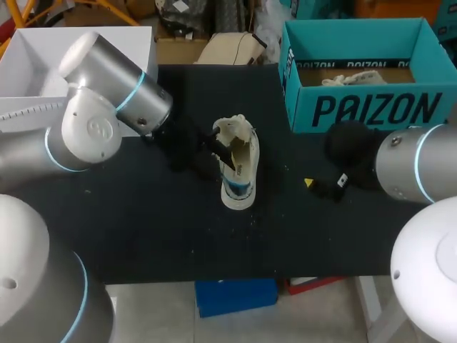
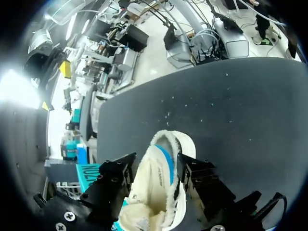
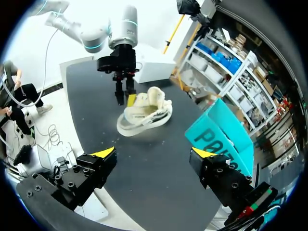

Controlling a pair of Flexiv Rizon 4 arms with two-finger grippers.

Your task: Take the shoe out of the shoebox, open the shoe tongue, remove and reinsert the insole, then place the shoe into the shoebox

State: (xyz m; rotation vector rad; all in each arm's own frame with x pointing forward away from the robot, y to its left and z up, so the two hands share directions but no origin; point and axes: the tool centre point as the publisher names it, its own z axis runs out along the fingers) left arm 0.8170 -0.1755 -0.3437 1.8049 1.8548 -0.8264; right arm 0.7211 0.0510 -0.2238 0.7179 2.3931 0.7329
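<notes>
A cream fleece-lined shoe with a blue band stands upright on its sole in the middle of the black table, outside the teal shoebox. My left gripper hangs over the shoe's collar end with its fingers apart. In the left wrist view the shoe runs under and between the two black fingers. The right wrist view shows one yellow tip of that left gripper against the shoe and the other finger clear of it. My right gripper stands wide open and empty, well short of the shoe.
The shoebox stands open at the back right, with pale laces showing inside. A white box sits at the back left corner. My right gripper hovers near the table's right side, in front of the shoebox.
</notes>
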